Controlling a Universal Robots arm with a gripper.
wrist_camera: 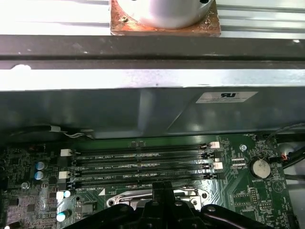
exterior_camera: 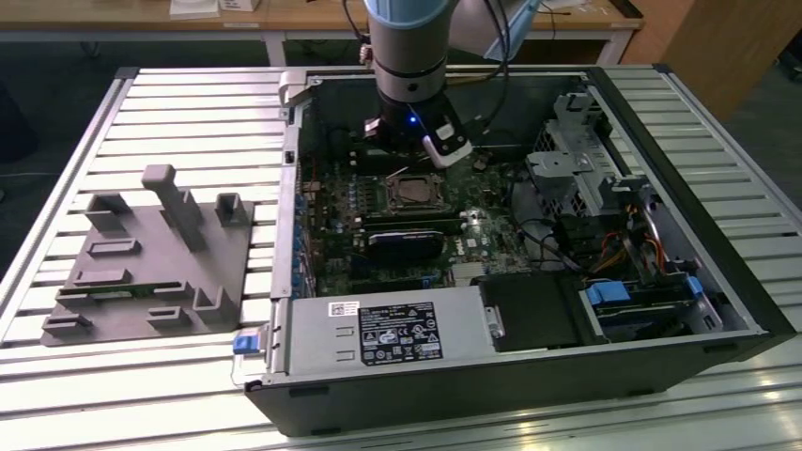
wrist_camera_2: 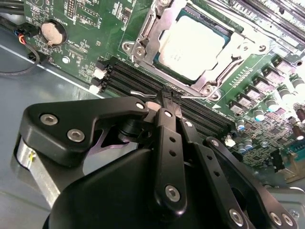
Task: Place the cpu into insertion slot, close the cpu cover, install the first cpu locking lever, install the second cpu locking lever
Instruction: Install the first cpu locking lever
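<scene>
Slatted metal bench [exterior_camera: 150, 113] carries one open computer case [exterior_camera: 527, 376] and, on the exterior view's left, one grey fixture block [exterior_camera: 150, 254]. Nearest you in the second wrist view is your one tool [wrist_camera_2: 167, 101], its black fingers [wrist_camera_2: 164, 124] drawn together with the tips pinched on one thin metal lever [wrist_camera_2: 143, 94] just beside the socket. Past the tips lie the long black memory slots [wrist_camera: 143, 164]; I count four in the first wrist view. Beyond them in the second wrist view you see one cpu [wrist_camera_2: 193, 45], its pale face seated in the insertion slot [wrist_camera_2: 159, 57], and the cpu cover [wrist_camera_2: 224, 64] lying down around it as a silver frame. One round coin cell [wrist_camera_2: 51, 31] sits on the green board [wrist_camera_2: 81, 47] well apart from the socket.
</scene>
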